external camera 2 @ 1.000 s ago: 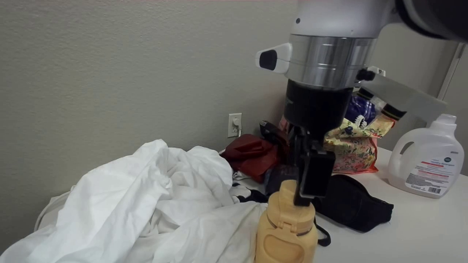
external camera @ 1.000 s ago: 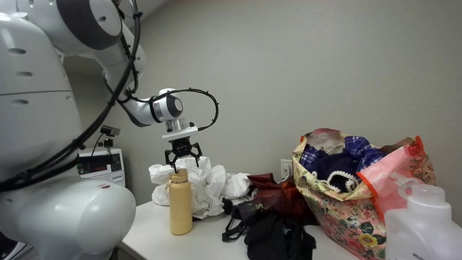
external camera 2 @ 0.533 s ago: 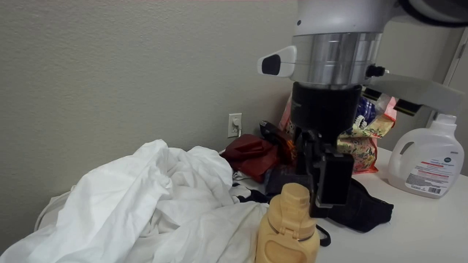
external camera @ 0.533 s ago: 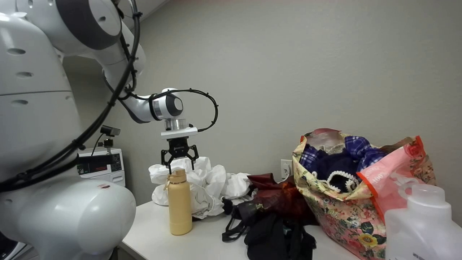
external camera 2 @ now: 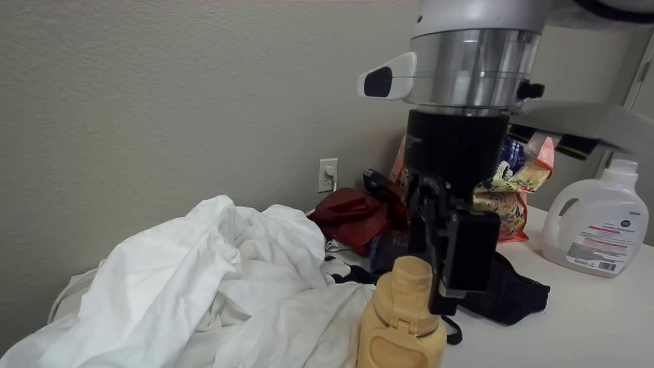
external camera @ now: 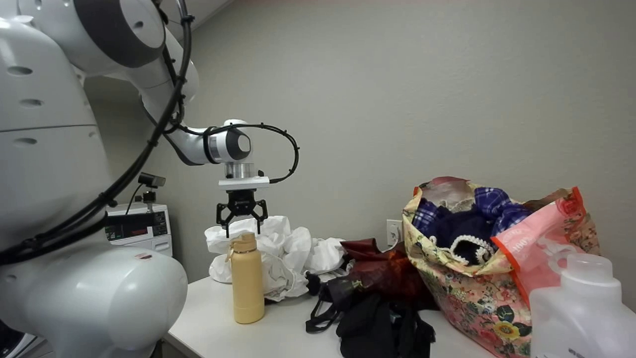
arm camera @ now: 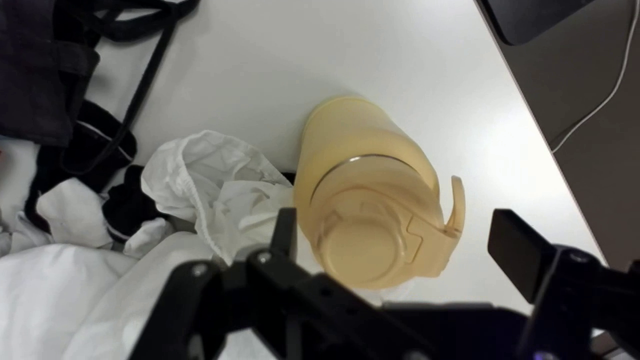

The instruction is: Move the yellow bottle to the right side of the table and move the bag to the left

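White table (external camera: 293,340) under yellow bottle (external camera: 248,286), white cloth (external camera 2: 204,291), black pouch (external camera 2: 511,294), floral bag (external camera: 477,293) and translucent jug (external camera 2: 595,222).

Grey wall (external camera 2: 179,102) (lightly textured), white outlet (external camera 2: 325,181)

In an exterior view, the camera faces the wall (external camera: 338,99), arm (external camera: 52,159) close at nine o'clock, detergent jug (external camera: 579,308) near at four. In an exterior view, the lens stands close to white cloth (external camera 2: 209,286) at seven-thirty; detergent jug farther, at three. Both exterior views share the yellow bottle (external camera 2: 401,317). Wrist view: close, steeply downward onto it, gripper (arm camera: 397,239) at six o'clock.
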